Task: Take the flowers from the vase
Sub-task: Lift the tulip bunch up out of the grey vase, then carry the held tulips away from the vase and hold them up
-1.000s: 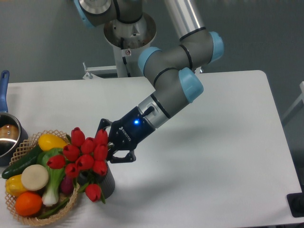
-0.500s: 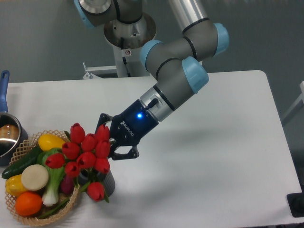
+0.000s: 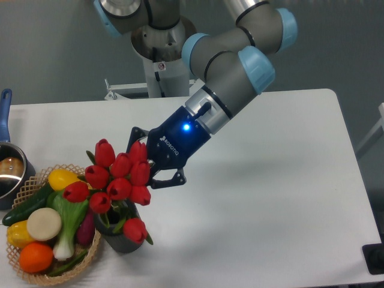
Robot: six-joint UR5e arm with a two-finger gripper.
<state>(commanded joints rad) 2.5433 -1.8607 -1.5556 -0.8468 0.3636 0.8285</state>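
While the white table (image 3: 270,180) fills most of the view, the grey-and-blue arm (image 3: 240,54) reaches down across it from the top, elbow bent, wrist angled toward the lower left. At its end sits the dark gripper (image 3: 146,161), a blue light glowing on its body, its two fingers reaching into the right side of the flowers (image 3: 117,180). The jaws close in on the bunch from either side, upper finger above the tulip heads and lower finger by the bottom ones, and though red heads hide the tips, they are clamped on the stems. The red tulips stand clustered above the vase (image 3: 117,234), green stems running down into its hollow, one head drooping over the rim at the right. The dark grey vase rests on the table, touching the wicker basket (image 3: 36,273) at its left. That basket is packed with vegetables. At the far left edge sits a blue-handled pot (image 3: 7,171).
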